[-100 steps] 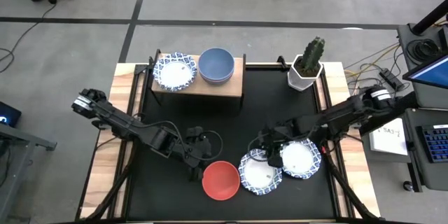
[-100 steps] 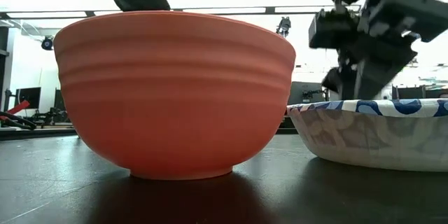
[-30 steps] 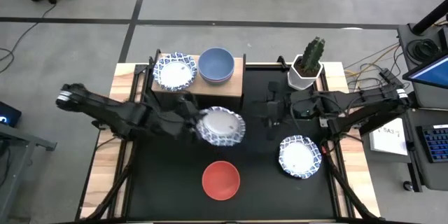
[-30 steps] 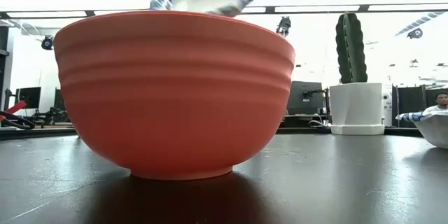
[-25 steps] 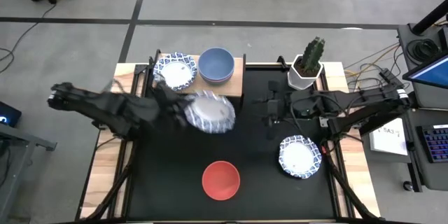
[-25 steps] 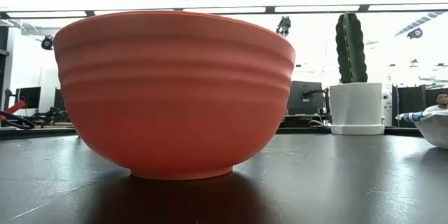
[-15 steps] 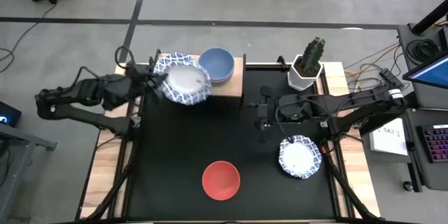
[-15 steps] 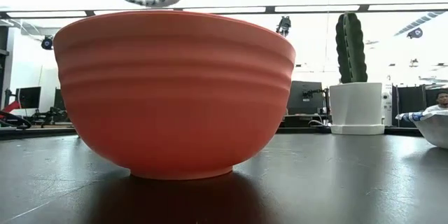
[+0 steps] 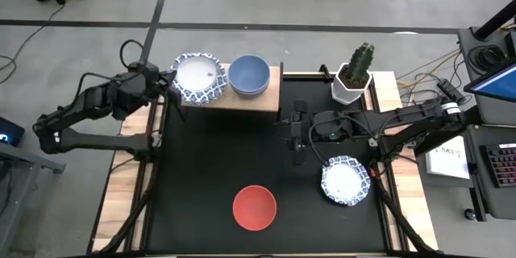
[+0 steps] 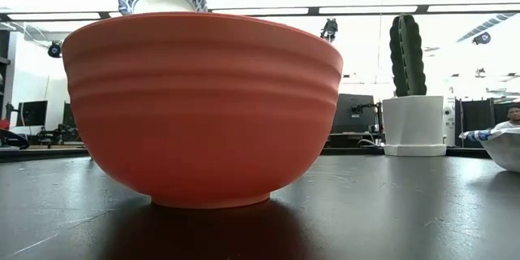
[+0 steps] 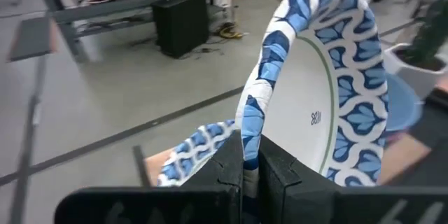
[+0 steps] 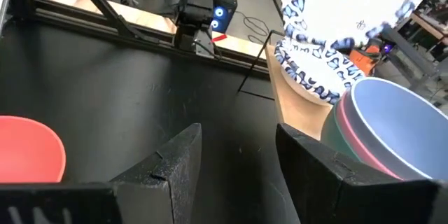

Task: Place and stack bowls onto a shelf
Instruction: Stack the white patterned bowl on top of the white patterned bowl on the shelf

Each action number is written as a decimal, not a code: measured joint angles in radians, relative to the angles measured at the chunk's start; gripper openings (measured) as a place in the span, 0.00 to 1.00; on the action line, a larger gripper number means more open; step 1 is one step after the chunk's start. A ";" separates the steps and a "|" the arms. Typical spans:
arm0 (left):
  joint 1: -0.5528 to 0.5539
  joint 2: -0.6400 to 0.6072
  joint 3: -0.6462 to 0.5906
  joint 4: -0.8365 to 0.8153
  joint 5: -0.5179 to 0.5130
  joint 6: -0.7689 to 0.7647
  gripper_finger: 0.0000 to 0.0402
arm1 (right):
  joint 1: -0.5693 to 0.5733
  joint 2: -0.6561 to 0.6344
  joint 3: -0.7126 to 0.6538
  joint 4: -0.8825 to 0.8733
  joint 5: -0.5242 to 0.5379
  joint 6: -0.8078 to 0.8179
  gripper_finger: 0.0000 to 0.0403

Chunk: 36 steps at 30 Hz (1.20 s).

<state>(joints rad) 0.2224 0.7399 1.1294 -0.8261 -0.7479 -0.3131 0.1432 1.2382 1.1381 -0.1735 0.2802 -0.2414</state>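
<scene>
My left gripper is shut on a white bowl with a blue-patterned rim, held over the left end of the wooden shelf. Just beneath it, another patterned bowl sits on the shelf. A blue-grey bowl rests beside them on the shelf, nested in a pink and a green one. A red bowl and a third patterned bowl stand on the black mat. My right gripper hovers open over the mat's middle, holding nothing. My left gripper pinches the bowl's patterned rim between its two fingers, one on the inner face and one on the outer. The fingers come nearly level from the table's left side. The bowl is lifted and tilted, its hollow turned partly toward the table's right.
A cactus in a white pot stands at the far right of the mat. The shelf's right end is bare wood. Open mat lies between the shelf and the red bowl. Room clutter and a person show beyond the table in the low view.
My left gripper has swung the patterned bowl from over the mat's middle toward the far left, rising, until it hangs over the shelf's left end above the bowl there. My right gripper has drifted a little toward the table's left, still open.
</scene>
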 joint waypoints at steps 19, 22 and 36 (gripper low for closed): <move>0.269 0.145 0.002 0.021 0.057 0.026 0.00 | 0.000 0.000 -0.048 -0.007 -0.001 0.032 0.44; 0.274 0.149 0.002 0.019 0.059 0.010 0.00 | 0.000 0.000 -0.055 -0.013 -0.001 0.040 0.44; 0.275 0.157 0.002 0.012 0.060 -0.044 0.06 | 0.000 -0.006 -0.055 -0.031 -0.001 0.063 0.44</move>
<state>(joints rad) 0.4976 0.8966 1.1309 -0.8136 -0.6876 -0.3573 0.1432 1.2320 1.0828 -0.2048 0.2794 -0.1789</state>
